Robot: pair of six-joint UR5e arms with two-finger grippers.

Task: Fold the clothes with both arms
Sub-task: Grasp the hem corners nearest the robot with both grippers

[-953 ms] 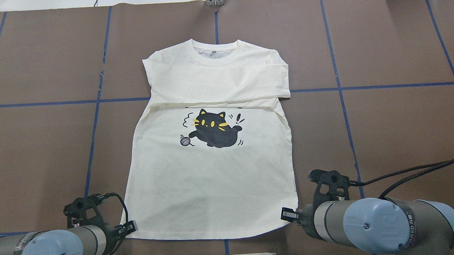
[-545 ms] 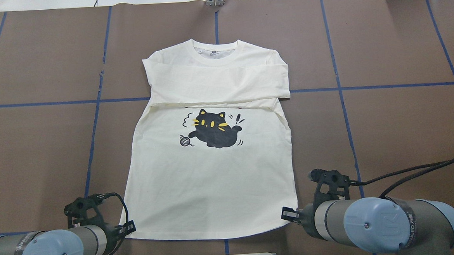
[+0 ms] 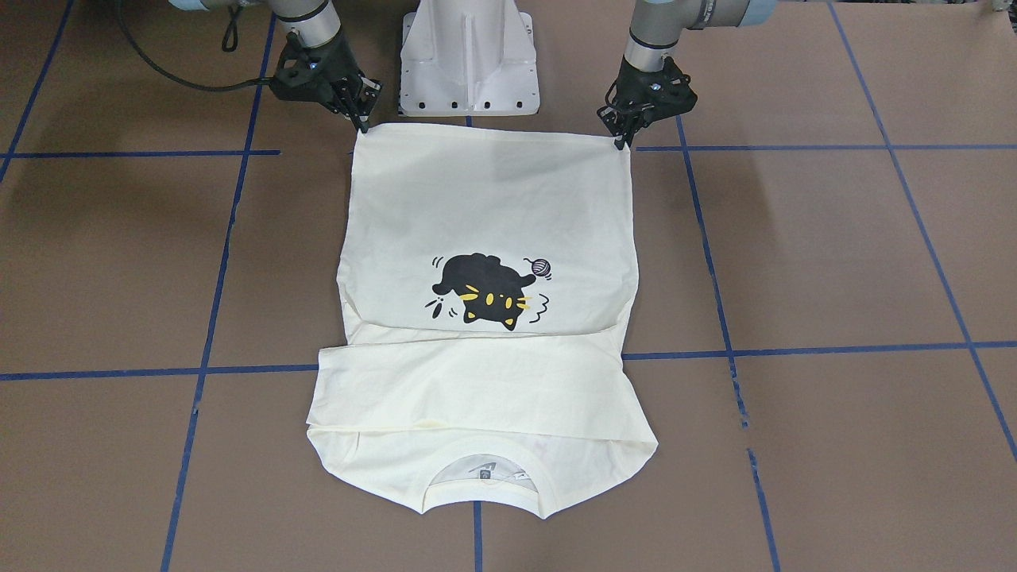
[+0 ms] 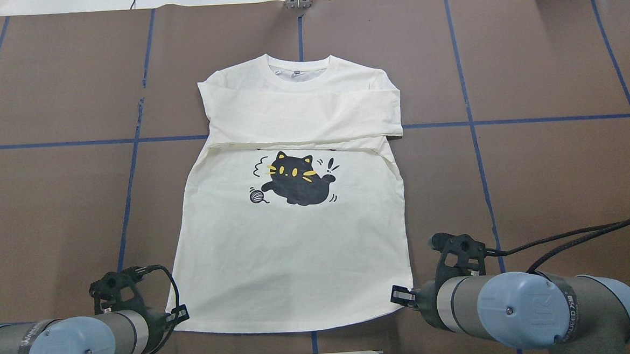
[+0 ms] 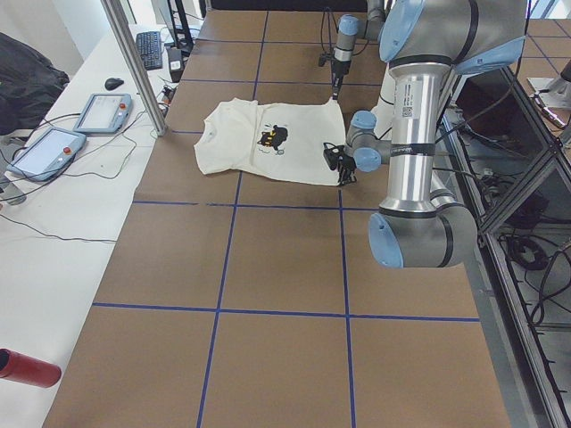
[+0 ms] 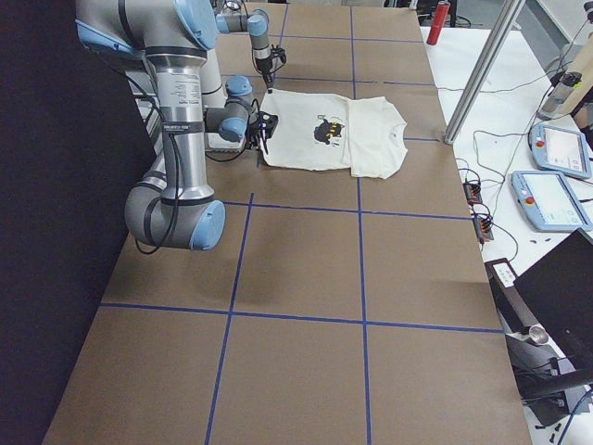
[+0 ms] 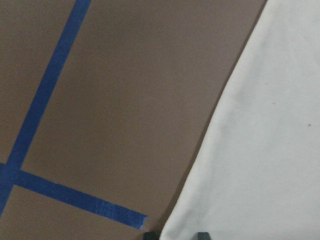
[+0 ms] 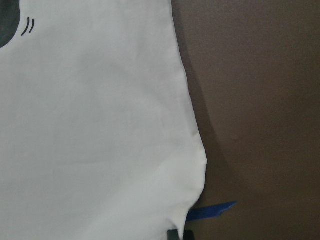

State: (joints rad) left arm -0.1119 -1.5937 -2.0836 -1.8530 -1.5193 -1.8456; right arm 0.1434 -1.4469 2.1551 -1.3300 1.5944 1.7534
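The folded sleeves [image 4: 301, 115] hide the print just above the cat [image 4: 296, 180]. The wrist views cut off the left gripper [image 3: 622, 137] and right gripper [image 3: 359, 119], so their hold on the T-shirt [image 4: 292, 264] is unclear.

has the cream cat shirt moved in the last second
No. The cream-white long-sleeved cat-print T-shirt lies unchanged, its collar still at the end of the vertical blue tape line.

Cream-white across the shirt [image 4: 292, 264], printed with a black cat [image 4: 296, 186], yellow in its eyes and whiskers, beside a grey striped yarn ball [image 4: 256, 195] and black squiggles [image 4: 260, 166]. Plain brown over the counter [image 4: 563, 175], crossed by a blue tape grid [image 4: 506, 121]. Silver-grey along the arms [image 4: 459, 301], light blue at the caps [image 4: 516, 309], black at the jaws. White on the pedestal [image 3: 469, 56].
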